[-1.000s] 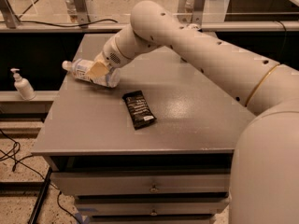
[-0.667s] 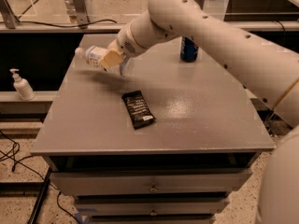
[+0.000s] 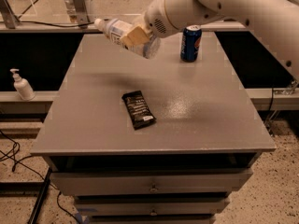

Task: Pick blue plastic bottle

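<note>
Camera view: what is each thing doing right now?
blue plastic bottle: tilted, held in the air above the table, cap pointing left.
gripper: over the table's far-left part, fingers shut on the bottle.
soda can: upright on the table.
dark packet: lying flat mid-table.
pump bottle: upright on the left ledge.

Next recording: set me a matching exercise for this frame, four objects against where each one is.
Things:
1. blue plastic bottle
2. soda can
3. dark packet
4. pump dispenser

Places:
A. upright at the far right of the table
B. on a low ledge left of the table
C. tilted in the air, clamped in the gripper above the table's far left
D. lying flat near the table's middle

Pairs: 1-C, 2-A, 3-D, 4-B
</note>
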